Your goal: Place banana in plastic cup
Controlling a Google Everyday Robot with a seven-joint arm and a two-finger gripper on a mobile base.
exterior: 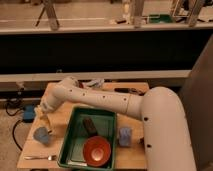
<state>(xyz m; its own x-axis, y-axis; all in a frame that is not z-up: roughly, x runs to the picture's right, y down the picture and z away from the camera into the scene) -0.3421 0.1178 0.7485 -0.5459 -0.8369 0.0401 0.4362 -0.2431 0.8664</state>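
My gripper [46,119] hangs at the end of the white arm over the left part of the wooden table [60,102]. It is shut on a small pale-yellow piece, the banana [47,121], which sticks out below the fingers. The small squat blue plastic cup [41,135] stands upright on the table just below and slightly left of the gripper. The banana is above the cup's rim, not inside it.
A green tray [75,131] lies right of the cup and holds a red bowl [96,151] and a dark object [90,125]. A taller, paler blue cup [125,136] stands right of the tray. A fork [40,157] lies near the front left edge.
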